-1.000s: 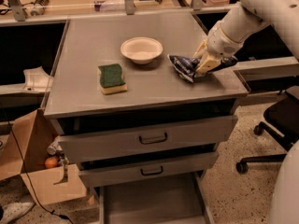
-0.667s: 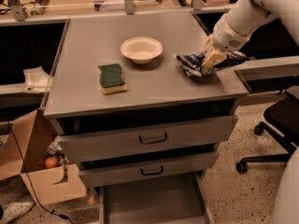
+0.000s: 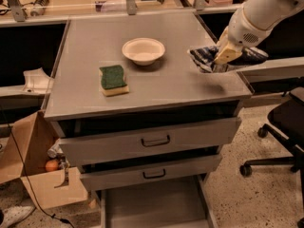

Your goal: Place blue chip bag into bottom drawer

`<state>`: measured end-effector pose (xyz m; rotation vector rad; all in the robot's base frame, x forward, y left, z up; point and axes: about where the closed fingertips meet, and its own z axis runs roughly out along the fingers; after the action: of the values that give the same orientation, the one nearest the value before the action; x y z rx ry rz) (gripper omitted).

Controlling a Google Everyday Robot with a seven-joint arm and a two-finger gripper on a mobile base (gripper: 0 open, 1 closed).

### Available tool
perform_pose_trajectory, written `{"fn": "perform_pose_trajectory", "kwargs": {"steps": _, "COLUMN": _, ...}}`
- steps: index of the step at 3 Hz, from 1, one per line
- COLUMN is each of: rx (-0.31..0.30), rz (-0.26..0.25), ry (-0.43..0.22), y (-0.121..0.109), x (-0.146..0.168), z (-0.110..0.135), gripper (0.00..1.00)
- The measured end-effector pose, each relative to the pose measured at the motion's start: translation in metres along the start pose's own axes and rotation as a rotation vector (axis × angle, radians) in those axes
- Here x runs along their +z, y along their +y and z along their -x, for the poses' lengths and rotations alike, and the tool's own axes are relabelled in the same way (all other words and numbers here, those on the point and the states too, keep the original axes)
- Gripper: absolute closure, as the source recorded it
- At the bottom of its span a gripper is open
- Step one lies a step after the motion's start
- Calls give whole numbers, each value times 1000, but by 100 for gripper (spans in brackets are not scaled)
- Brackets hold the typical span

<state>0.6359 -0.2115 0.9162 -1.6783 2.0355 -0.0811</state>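
On the grey tabletop (image 3: pixel 190 87) a white bowl (image 3: pixel 143 50) stands toward the back, well left of the gripper (image 3: pixel 224 56) at the right edge. A green-and-yellow sponge (image 3: pixel 113 80) lies nearer the front (green side up). Two upper drawers (image 3: pixel 190 134) carry dark bar handles. On the floor at left, an open cardboard box (image 3: pixel 33 184) holds something orange (image 3: pixel 51 166), perhaps fruit. A black office chair (image 3: pixel 285 122) stands at right.

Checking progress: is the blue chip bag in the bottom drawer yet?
No, the gripper holds the blue chip bag above the right edge of the countertop, while the open bottom drawer shows bare floor.
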Motion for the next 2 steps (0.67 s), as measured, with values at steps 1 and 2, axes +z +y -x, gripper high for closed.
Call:
{"fn": "perform_pose_trajectory", "kwargs": {"steps": 1, "rx": -8, "rz": 6, "ry": -2, "y": -1, "x": 4, "z": 0, "gripper": 100}}
{"fn": "perform_pose_trajectory", "kwargs": {"steps": 2, "rx": -8, "rz": 6, "ry": -2, "y": -1, "x": 4, "z": 0, "gripper": 100}}
